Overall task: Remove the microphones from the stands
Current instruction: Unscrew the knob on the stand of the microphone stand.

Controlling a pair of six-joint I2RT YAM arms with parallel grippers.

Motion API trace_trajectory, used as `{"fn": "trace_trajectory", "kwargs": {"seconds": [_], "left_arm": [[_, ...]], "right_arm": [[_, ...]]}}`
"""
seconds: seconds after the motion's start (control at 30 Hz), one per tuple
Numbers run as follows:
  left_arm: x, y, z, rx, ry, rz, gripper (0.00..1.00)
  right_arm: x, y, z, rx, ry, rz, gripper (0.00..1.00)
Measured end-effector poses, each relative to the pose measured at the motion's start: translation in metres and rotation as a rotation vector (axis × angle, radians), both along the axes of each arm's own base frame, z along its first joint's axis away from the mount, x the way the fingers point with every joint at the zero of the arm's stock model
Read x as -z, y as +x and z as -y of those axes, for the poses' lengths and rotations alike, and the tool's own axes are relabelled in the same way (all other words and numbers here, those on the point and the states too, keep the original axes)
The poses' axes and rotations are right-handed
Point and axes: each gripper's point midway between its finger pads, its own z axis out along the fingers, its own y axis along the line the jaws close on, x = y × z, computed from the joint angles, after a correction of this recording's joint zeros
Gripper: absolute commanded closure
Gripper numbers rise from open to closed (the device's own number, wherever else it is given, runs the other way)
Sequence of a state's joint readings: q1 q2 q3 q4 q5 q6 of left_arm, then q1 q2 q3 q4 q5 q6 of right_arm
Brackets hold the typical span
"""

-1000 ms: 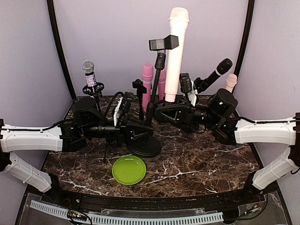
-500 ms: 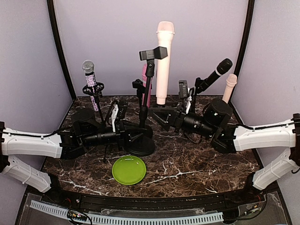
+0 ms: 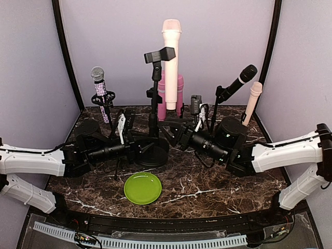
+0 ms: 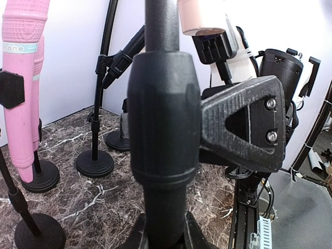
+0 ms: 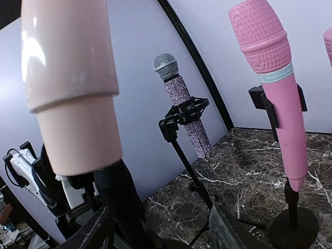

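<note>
Dark marble table (image 3: 223,181), lavender walls behind. My left gripper (image 3: 142,149) is closed round the pole of the black microphone stand (image 3: 154,104), low down near its base. My right gripper (image 3: 174,130) is open under the pale pink microphone (image 3: 170,62), which stands upright just right of the stand's clip (image 3: 159,55); I can't tell whether they touch. A green plate (image 3: 142,187) lies near the stand's base.
</note>
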State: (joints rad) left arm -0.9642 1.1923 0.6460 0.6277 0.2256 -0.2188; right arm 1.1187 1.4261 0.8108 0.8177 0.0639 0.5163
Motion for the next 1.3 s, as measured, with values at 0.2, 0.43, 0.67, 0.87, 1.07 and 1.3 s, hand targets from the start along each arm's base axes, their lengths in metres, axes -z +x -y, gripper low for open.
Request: {"fn": "trace_trajectory", "kwargs": {"seconds": [0.2,0.43,0.67,0.87,1.07,1.3], "left_arm": [[0.0,0.001,0.0,-0.003,0.001,-0.001,1.0],[0.0,0.0,0.0,0.002,0.001,-0.001,1.0],[0.002,0.0,0.0,0.0,0.008,-0.007,1.0],[0.005,0.0,0.0,0.002,0.017,-0.015,1.0],[0.007,-0.001,0.0,0.013,0.019,-0.029,1.0],[0.008,-0.008,0.005,0.063,0.02,-0.031,1.0]], "right_arm": [[0.0,-0.001,-0.011,-0.01,-0.015,0.013,0.43],[-0.007,-0.005,-0.017,-0.018,-0.011,0.046,0.47],[-0.006,-0.004,-0.027,-0.027,-0.022,0.065,0.61],[-0.006,-0.006,-0.03,-0.036,-0.024,0.082,0.78],[-0.004,-0.006,-0.028,-0.026,-0.043,0.112,0.9],[-0.004,-0.013,-0.022,-0.056,-0.046,0.126,0.95]]}}
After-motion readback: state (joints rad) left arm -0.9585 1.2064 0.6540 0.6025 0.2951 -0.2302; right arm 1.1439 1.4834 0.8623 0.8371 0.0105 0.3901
